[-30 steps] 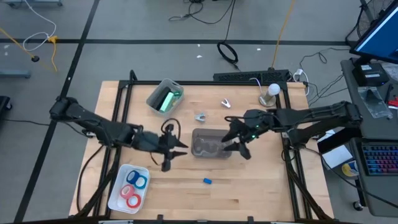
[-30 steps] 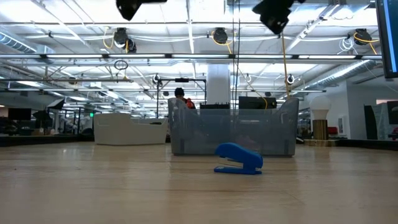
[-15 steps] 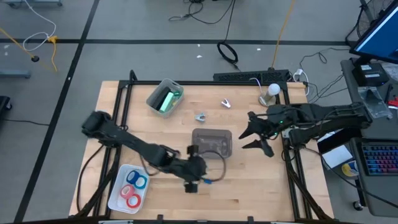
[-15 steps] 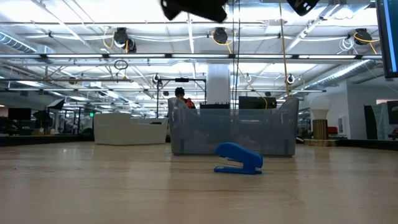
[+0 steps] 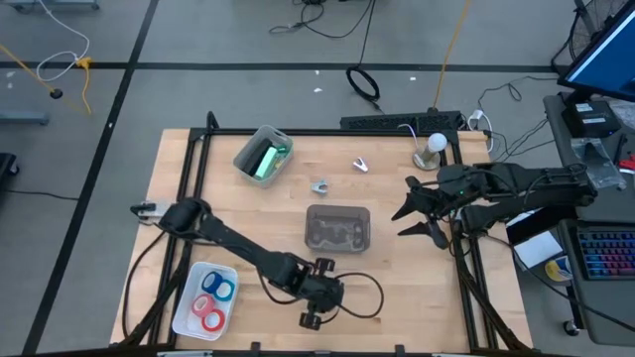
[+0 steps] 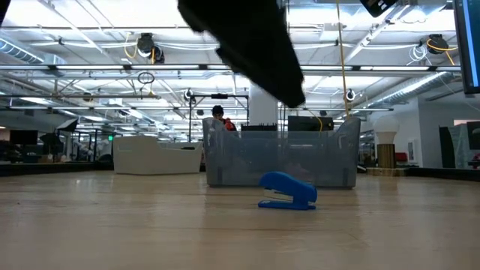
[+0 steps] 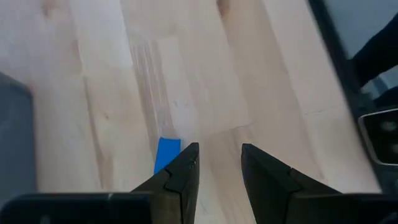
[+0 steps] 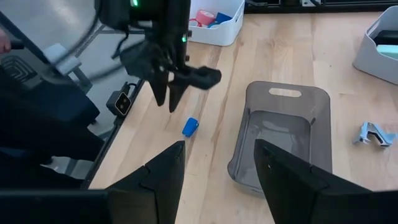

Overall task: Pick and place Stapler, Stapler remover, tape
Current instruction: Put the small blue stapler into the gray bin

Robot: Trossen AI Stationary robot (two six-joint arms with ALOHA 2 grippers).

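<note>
- Looking straight down, the left gripper (image 5: pixel 319 309) hangs over the near middle of the wooden table (image 5: pixel 417 297), its arm stretched across from the left edge; the small blue stapler cannot be made out here, as the arm covers that spot. The right gripper (image 5: pixel 409 220) waits at the table's right side, its two fingers spread with nothing between them. A grey bin (image 5: pixel 338 227) sits mid-table, a white tray (image 5: pixel 186 305) at the near left corner holds tape rolls (image 5: pixel 211 300) in red and blue, a metal stapler remover (image 5: pixel 319 185) lies behind the bin, and a tilted white container (image 5: pixel 261 155) holds something green.
- Seen from table height, the blue stapler (image 6: pixel 287 190) rests on the wood just in front of the grey bin (image 6: pixel 281 156); a dark arm (image 6: pixel 247 41) hangs above it, not touching.
- Through the left wrist camera, the left gripper's (image 7: pixel 220 165) fingers stand slightly parted and empty, with the stapler (image 7: pixel 166 153) just beside one fingertip.
- Through the right wrist camera, the right gripper's (image 8: pixel 219 163) fingers are parted and empty; farther off, the left gripper (image 8: pixel 165 92) points down at the stapler (image 8: pixel 190 126) beside the bin (image 8: pixel 283 134), with the remover (image 8: pixel 375 133) beyond.
</note>
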